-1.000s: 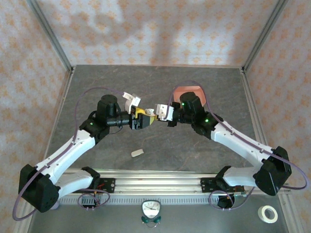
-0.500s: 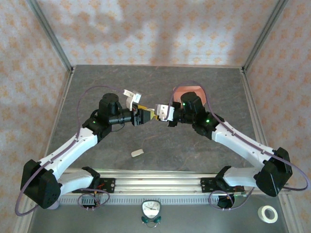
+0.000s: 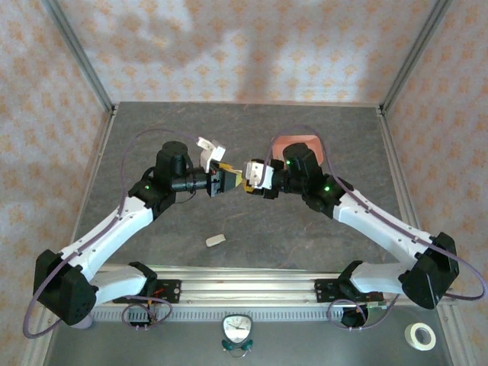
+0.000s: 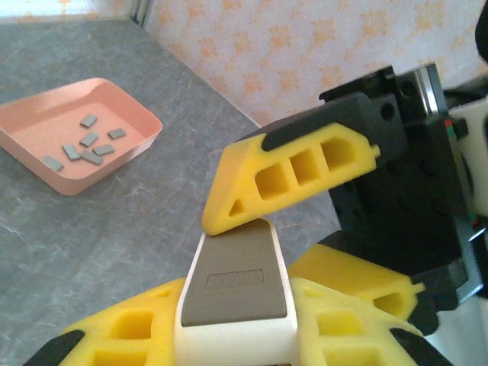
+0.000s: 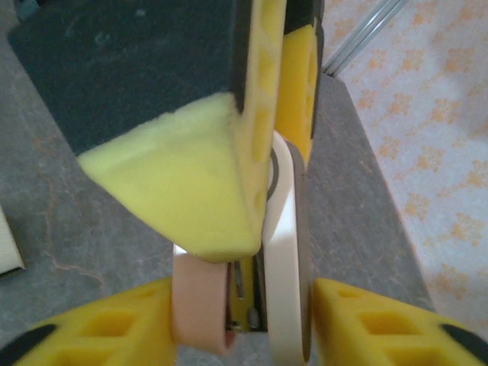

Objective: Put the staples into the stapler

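The stapler (image 4: 236,286), white with a grey top and a pink base (image 5: 200,305), hangs above the table between both arms. My left gripper (image 4: 236,324) is shut on its two sides. My right gripper (image 5: 255,324) is opening around its front end, one finger on the pink base and the other against the grey top. In the top view the left gripper (image 3: 223,181) and right gripper (image 3: 248,184) meet at the stapler (image 3: 238,180). Several staples (image 4: 84,145), small grey strips, lie in the salmon-pink tray (image 4: 114,164).
The pink tray (image 3: 305,142) sits just behind the right wrist. A small white piece (image 3: 216,241) lies on the grey table near the front. A tape roll (image 3: 420,335) and a small clock (image 3: 237,329) rest beyond the front rail.
The left gripper moved slightly back and closed on the stapler. The right gripper stayed nearly in place, and its fingers now sit on the stapler's front end.
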